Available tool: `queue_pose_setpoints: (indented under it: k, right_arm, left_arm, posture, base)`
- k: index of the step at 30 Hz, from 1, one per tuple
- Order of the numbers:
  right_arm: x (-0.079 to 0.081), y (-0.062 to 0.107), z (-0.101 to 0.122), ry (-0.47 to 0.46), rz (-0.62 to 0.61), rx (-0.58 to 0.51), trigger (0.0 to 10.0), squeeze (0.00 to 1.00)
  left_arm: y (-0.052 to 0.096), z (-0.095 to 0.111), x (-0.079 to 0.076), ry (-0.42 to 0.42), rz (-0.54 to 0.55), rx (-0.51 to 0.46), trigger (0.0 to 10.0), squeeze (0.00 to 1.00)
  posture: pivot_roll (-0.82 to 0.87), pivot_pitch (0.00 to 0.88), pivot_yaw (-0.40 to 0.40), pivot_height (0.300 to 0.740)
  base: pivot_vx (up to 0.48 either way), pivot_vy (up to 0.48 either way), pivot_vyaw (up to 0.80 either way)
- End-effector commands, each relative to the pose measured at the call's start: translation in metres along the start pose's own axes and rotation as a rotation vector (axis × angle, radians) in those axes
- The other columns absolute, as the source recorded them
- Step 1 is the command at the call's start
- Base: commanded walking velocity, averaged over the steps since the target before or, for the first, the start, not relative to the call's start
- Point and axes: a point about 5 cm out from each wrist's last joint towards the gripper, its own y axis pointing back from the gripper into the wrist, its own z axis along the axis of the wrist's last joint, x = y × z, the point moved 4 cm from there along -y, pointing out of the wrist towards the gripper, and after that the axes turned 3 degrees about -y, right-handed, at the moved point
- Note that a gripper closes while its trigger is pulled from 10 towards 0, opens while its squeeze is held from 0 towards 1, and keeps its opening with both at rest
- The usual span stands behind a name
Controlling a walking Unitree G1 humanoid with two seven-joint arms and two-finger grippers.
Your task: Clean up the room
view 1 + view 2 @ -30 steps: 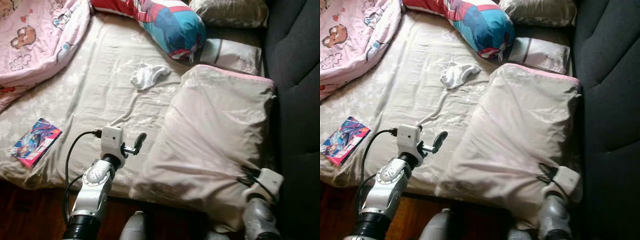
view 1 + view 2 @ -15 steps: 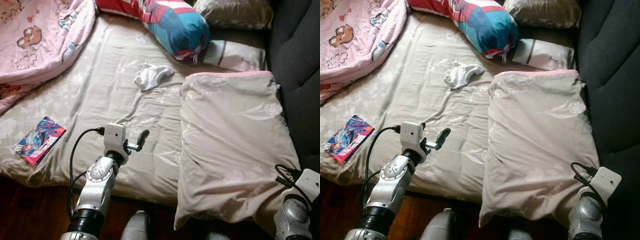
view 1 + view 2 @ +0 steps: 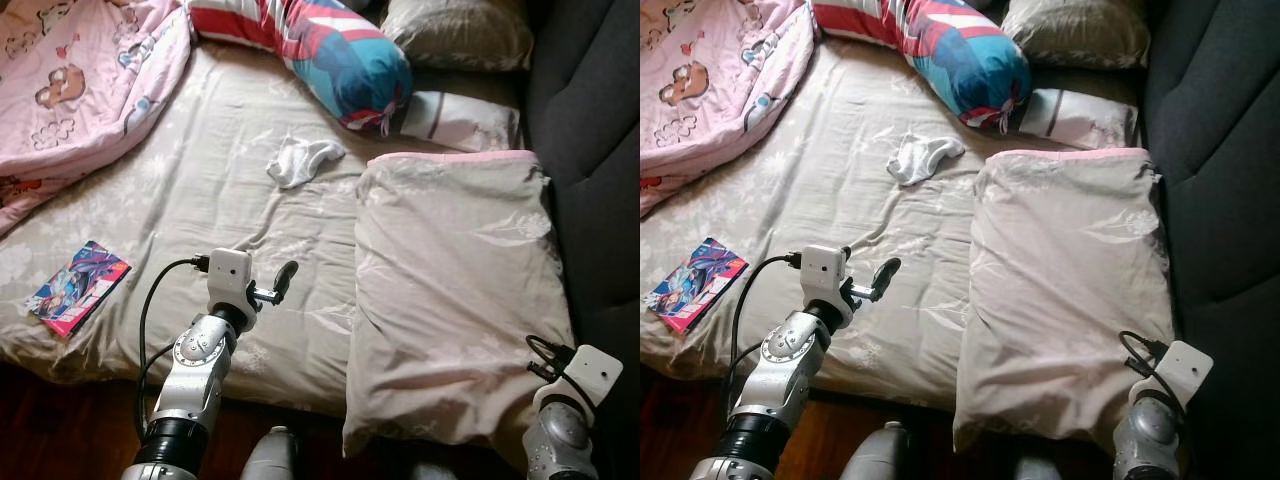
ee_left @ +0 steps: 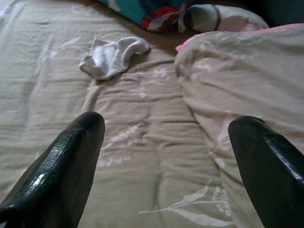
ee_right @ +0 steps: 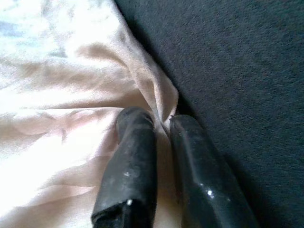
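Beige pillow point(image 3: 455, 290) lies flatter now; right end effector point(image 5: 159, 124) still pinching its corner; left end effector point(image 4: 166, 130) spread.

Wide bed with beige floral sheet point(image 3: 200, 190) spans the view, sheet rumpled. Large beige pillow with pink trim point(image 3: 455, 290) lies flat on right side, near corner hanging over bed edge. Small crumpled white cloth point(image 3: 303, 160) sits mid-bed, just beside pillow's far corner. Colourful illustrated book point(image 3: 78, 286) rests near left front edge, well apart from cloth. Pink cartoon-print blanket point(image 3: 80, 80) heaped far left. Red, white and teal bolster cushion point(image 3: 320, 50) across far end, white rectangular pillow point(image 3: 460, 120) next to it, grey-brown pillow point(image 3: 460, 32) behind.
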Motion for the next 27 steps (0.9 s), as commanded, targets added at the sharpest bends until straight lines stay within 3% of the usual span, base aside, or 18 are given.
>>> queue_pose_setpoints:
  k: [1,2,4,10,11,12,13,17,22,27]
  right_arm:
    - [-0.003,0.003,-0.002,0.030,0.004,-0.024,10.0,1.00]
    - [-0.003,0.003,-0.002,0.030,0.004,-0.024,10.0,1.00]
    - [0.007,0.002,0.019,0.146,0.059,-0.149,10.0,1.00]
    - [0.048,0.016,0.046,0.125,0.261,-0.330,10.0,1.00]
    - [0.057,0.020,0.049,0.138,0.299,-0.358,10.0,0.55]
    - [0.069,0.027,0.052,0.154,0.358,-0.396,10.0,0.00]
    - [0.080,0.033,0.051,0.115,0.405,-0.396,10.0,0.00]
    - [0.093,0.045,0.036,0.019,0.482,-0.333,10.0,0.00]
    - [0.089,0.050,0.014,0.031,0.518,-0.253,10.0,0.00]
    - [0.089,0.047,0.012,0.016,0.527,-0.220,10.0,0.00]
  left_arm:
    - [0.006,-0.013,0.003,0.009,0.015,0.036,10.0,0.00]
    - [0.006,-0.013,0.003,0.009,0.015,0.036,10.0,0.00]
    - [0.005,-0.013,0.004,0.014,0.019,0.033,10.0,0.00]
    - [0.008,-0.021,0.009,0.025,0.046,0.049,10.0,0.00]
    - [0.009,-0.022,0.011,0.024,0.053,0.050,10.0,0.00]
    - [0.010,-0.024,0.012,0.021,0.060,0.054,10.0,0.00]
    - [0.013,-0.027,0.016,0.017,0.072,0.058,10.0,0.00]
    - [0.026,-0.039,0.030,0.003,0.132,0.083,10.0,0.00]
    - [0.040,-0.054,0.042,0.003,0.199,0.123,10.0,0.00]
    - [0.039,-0.061,0.042,0.012,0.213,0.142,10.0,0.00]
  posture:
    - [0.10,0.243,0.063,0.740]
    - [0.10,0.243,0.063,0.740]
    - [0.10,0.246,0.063,0.740]
    - [0.09,0.243,0.060,0.740]
    - [0.09,0.243,0.059,0.740]
    - [0.09,0.242,0.056,0.740]
    - [0.09,0.238,0.052,0.740]
    - [0.07,0.222,0.029,0.740]
    - [0.07,0.195,0.011,0.740]
    - [0.07,0.157,0.002,0.740]
  base:
    - [0.000,0.000,0.00]
    - [0.000,0.000,0.00]
    - [0.000,0.000,0.00]
    - [0.000,0.000,0.00]
    - [0.000,0.000,0.00]
    - [0.000,0.000,0.00]
    - [0.000,0.000,0.00]
    - [0.000,0.000,0.00]
    - [0.000,0.000,0.00]
    - [0.000,0.000,0.00]
